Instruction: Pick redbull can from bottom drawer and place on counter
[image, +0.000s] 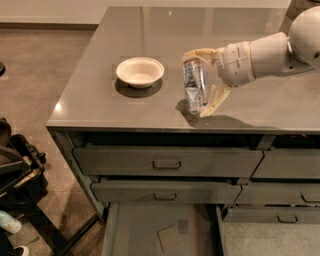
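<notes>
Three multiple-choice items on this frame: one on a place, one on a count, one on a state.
1. Where is the redbull can? A. On the floor. B. Held in the gripper over the counter, right of the white bowl. C. Inside that bowl.
2. How many bowls stand on the counter? A. One. B. Two. C. Three.
3. What state is the bottom drawer in? A. Shut. B. Pulled open. C. Taken out.
Answers: 1 B, the gripper clasps it over the countertop; 2 A, only one bowl shows; 3 B, its floor is visible.
</notes>
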